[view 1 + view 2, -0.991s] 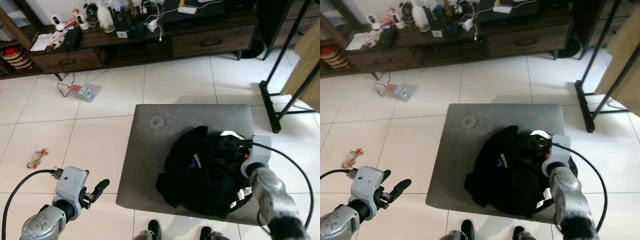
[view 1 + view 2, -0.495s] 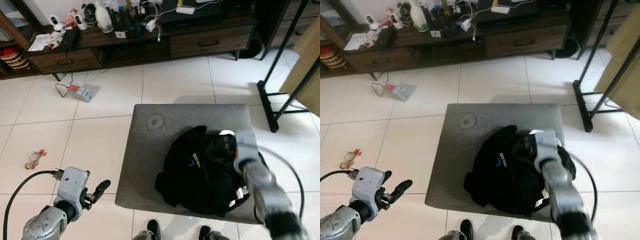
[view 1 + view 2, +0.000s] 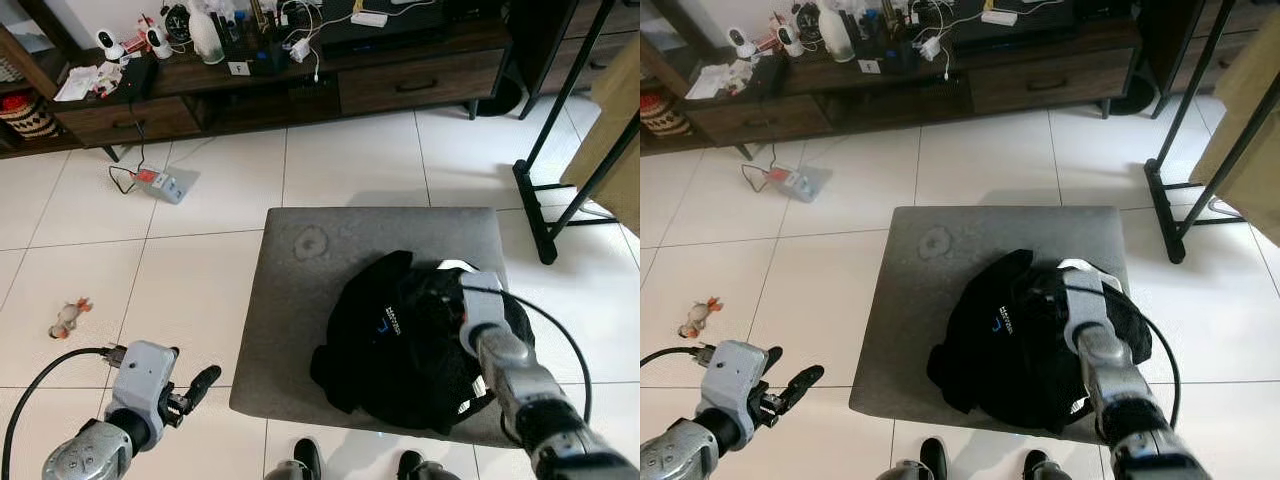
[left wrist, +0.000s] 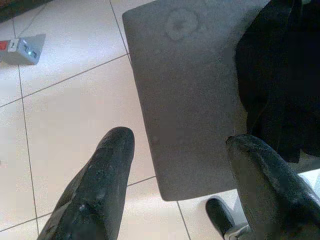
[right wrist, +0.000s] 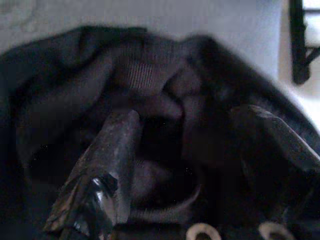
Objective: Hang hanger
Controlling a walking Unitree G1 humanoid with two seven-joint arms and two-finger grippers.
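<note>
Black garment (image 3: 410, 335) lies bunched in a heap on the grey ottoman (image 3: 330, 250), toward its right-front part; a small logo shows on the fabric, and a bit of white peeks out at the heap's far edge, prob. the hanger but can't confirm, too much is buried. Right hand (image 5: 185, 165) is down over the heap, fingers spread apart w/ folds of dark knit between them, nothing pinched yet; in the wrist view the ribbed collar area sits just ahead of the fingertips. Left hand (image 4: 175, 175) hovers high over the floor tiles by the ottoman's left-front corner, fingers apart, holding nothing. Handling, as a judgement: cloth is soft, floppy, light, will sag and slide off a loose pinch; any hanger inside would be stiff and the better hold, so go for the collar/neck where hook and shoulders should meet, not a random fold. Clothes rack (image 3: 560, 150) stands on the floor to the right, well apart from the ottoman. Containers: a woven basket (image 3: 28, 112) sits in the low cabinet (image 3: 420, 85) at far left, contents can't be made out; drawers shut.
</note>
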